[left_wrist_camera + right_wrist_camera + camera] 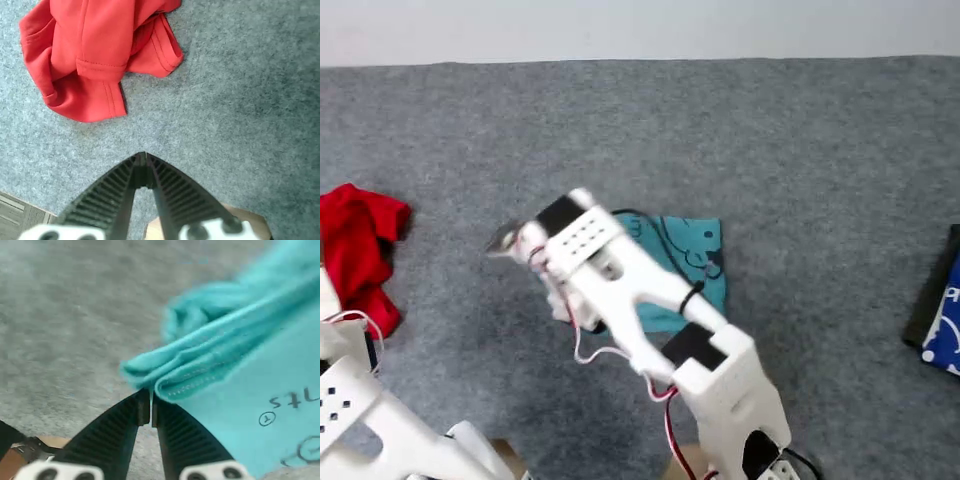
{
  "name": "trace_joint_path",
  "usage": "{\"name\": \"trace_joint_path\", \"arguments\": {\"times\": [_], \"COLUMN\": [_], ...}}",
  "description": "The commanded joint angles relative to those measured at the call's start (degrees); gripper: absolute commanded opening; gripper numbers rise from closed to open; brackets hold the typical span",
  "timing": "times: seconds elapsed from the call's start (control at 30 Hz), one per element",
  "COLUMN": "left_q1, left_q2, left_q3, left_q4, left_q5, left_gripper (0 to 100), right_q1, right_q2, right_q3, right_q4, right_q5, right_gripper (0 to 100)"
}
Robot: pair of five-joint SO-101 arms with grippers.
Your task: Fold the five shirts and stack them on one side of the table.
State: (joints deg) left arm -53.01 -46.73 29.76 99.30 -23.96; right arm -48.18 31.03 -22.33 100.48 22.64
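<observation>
Teal shirt lies near the middle of the table, on a grey felt-like cover that runs to a pale wall along the far edge. At the near edge, bare wood shows past the cover.

The right arm rises from the middle of the near edge and slants towards the far left corner, crossing over the teal shirt and hiding part of it. The left arm sits low at the near left corner.

In the right wrist view the right gripper has its jaws pressed together, with a bunched, folded edge of the teal shirt pinched at the tips; the printed part of the shirt spreads away to one side. The left gripper is closed on nothing, over bare cover, well apart from the teal shirt.

A crumpled red shirt lies at the left edge, just beyond the left gripper's tips. A blue shirt with white print lies at the right edge.
</observation>
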Motion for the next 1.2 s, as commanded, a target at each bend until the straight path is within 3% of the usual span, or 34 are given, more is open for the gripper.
{"name": "trace_joint_path", "arguments": {"times": [0.0,0.4,0.93,1.17], "left_q1": [0.4,0.4,0.4,0.4], "left_q2": [-1.0,-1.0,-1.0,-1.0], "left_q3": [-0.3,-0.3,-0.3,-0.3], "left_q4": [0.9,0.7,0.6,0.6], "left_q5": [0.4,0.4,0.4,0.4], "left_gripper": [0,0,0,0], "right_q1": [-1.5,6.4,-3.3,-0.7], "right_q2": [-4.4,-10.6,0.1,-2.2], "right_q3": [-0.6,-2.4,-2.5,-6.4], "right_q4": [1.2,2.3,-0.3,2.4], "right_q5": [-1.8,-1.5,-1.6,-1.5], "right_gripper": [1.0,1.0,1.0,1.0]}}
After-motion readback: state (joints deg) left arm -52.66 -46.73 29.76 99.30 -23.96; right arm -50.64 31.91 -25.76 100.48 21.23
